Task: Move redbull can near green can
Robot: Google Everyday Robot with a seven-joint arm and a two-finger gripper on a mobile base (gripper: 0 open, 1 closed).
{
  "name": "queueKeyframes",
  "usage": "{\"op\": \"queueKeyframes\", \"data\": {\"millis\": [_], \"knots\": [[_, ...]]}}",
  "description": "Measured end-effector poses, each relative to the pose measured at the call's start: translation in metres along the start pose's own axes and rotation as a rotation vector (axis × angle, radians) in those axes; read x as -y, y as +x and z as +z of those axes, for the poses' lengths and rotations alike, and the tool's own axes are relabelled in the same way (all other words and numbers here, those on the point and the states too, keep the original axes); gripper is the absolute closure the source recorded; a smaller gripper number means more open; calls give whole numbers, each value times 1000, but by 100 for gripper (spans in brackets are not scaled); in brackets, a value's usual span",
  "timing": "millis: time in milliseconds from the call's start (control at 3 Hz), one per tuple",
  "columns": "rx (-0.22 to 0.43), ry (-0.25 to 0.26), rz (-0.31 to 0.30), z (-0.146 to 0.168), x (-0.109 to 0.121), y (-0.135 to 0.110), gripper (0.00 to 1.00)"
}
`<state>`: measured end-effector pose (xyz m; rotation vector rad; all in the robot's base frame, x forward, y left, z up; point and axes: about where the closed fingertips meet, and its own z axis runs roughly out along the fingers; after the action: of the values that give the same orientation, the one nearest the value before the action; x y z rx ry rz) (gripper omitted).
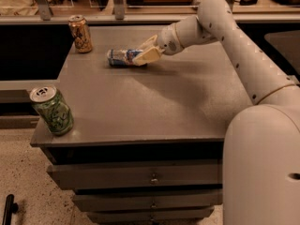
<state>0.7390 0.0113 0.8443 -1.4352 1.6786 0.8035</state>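
The redbull can (121, 57), slim blue and silver, lies on its side on the far part of the grey tabletop (154, 102). My gripper (146, 51) reaches in from the right, its pale fingers (149, 56) closed over the can's right end. The green can (53, 111), with a pale leafy pattern and a silver top, stands upright at the table's front left corner, far from the redbull can and the gripper.
An orange-brown patterned can (80, 33) stands upright at the far left corner, just left of the redbull can. My white arm (243, 55) spans the right side of the table. Drawers (140, 175) sit below the tabletop. A shelf edge runs behind the table.
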Motion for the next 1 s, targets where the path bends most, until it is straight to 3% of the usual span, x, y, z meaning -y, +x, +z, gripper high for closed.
{"op": "queueKeyframes", "data": {"millis": [333,667,1000], "knots": [[-17,-15,-9,2,2,-5,100],[8,-23,-60,-9,-3,-37,100],[76,-46,-108,-21,-22,-71,100]]}}
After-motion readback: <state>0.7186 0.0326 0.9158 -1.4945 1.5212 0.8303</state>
